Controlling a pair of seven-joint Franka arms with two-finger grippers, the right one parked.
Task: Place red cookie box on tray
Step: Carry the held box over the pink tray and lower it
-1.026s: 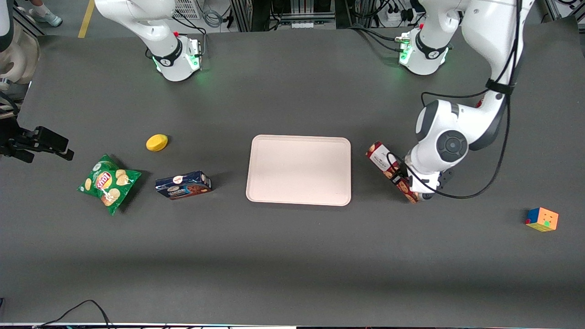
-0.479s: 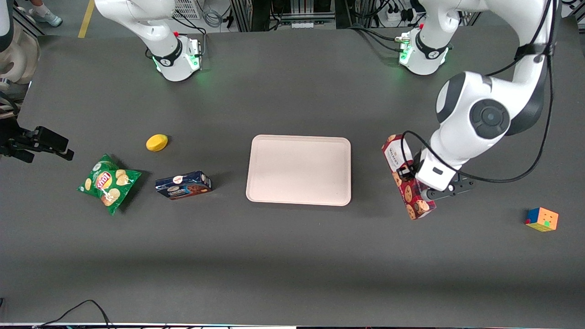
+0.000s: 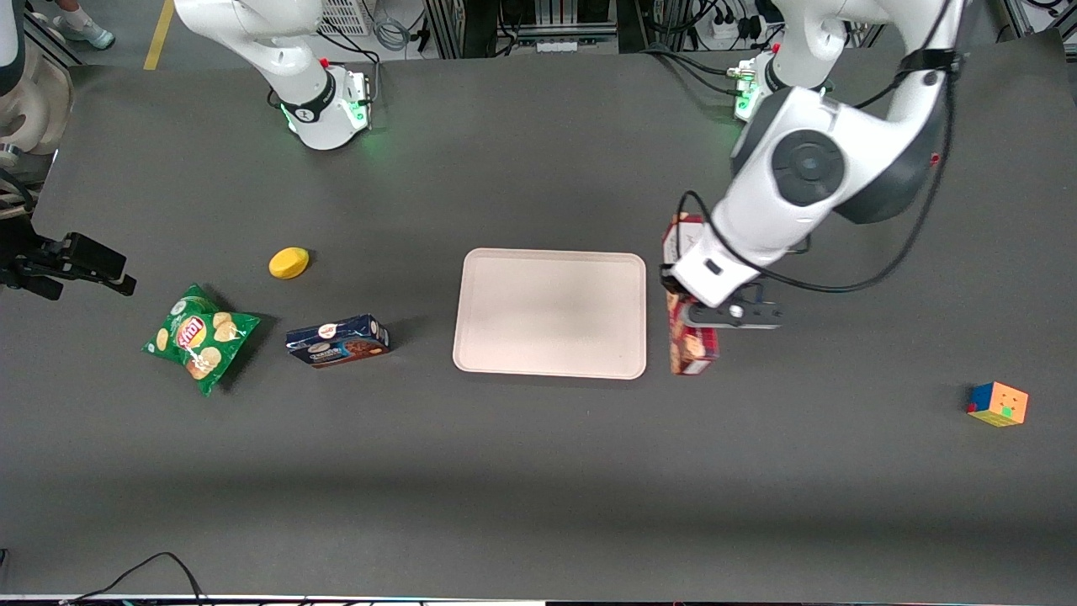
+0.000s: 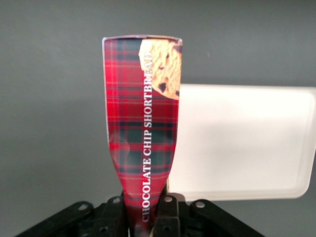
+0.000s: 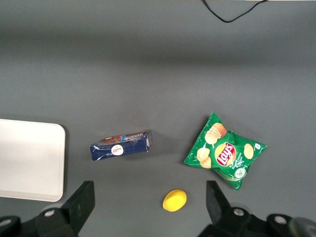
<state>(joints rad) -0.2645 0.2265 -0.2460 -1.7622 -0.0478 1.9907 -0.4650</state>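
While hanging over the dark grey flat surface (image 3: 538, 471), pinches the long narrow dark-red plaid cookie box (image 3: 692, 349) near the middle with the black two-finger end effector (image 3: 694, 316). In the wrist view, shows the end effector (image 4: 148, 217) pressed hard on the red cookie box (image 4: 143, 123), with the carton squeezed thinner at the grip. Sits near the middle of the front frame, just beside the short edge of the big flat pale beige tray (image 3: 551, 252) that faces the working arm's end. Looks lifted up and not yet over the tray (image 4: 247, 143).

Could go wrong in a few ways. Could slip or swing, since held near the middle only with part of the length sticking out on both sides. Could get crushed by too hard a squeeze. Could catch on the low rim if carried across too low. Could land half off the tray if let go too soon.

Elsewhere on the surface, toward the parked arm's end: a short dark-blue cookie box (image 3: 338, 341), a green chip bag (image 3: 200, 335) and a small yellow round thing (image 3: 289, 263). Toward the working arm's end: a bright coloured puzzle cube (image 3: 998, 403). Along the top of the frame: cables and metal racks on a grey floor.
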